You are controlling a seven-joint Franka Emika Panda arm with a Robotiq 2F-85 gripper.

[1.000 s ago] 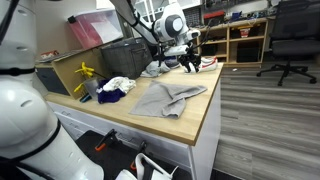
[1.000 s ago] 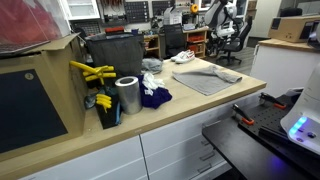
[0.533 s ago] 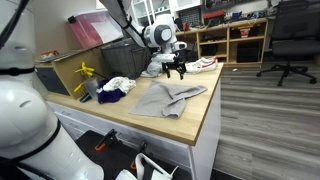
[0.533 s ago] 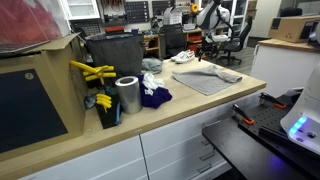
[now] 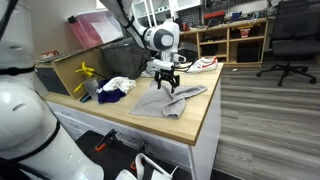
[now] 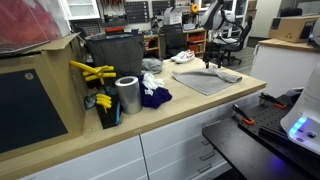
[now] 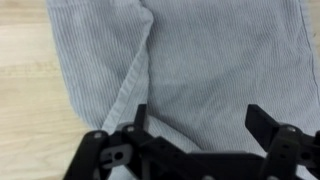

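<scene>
On the desk (image 5: 197,124): grey cloth (image 5: 168,101) is lying rumpled.
Pincer (image 5: 167,87): hovering just above the cloth, jaws standing wide apart, gripping nothing.

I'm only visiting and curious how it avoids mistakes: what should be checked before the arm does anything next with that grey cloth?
1. Is the gripper open: ok, jaws stand wide apart.
2. Nothing caught between the jaws: ok.
3. Gripper above the grey cloth: ok.
4. Grey cloth lying flat: not ok, a fold runs across it.
5. Fingertips touching the grey cloth: no, they are above it.
6. Blue and white pile apart from the grey cloth: ok.
</scene>
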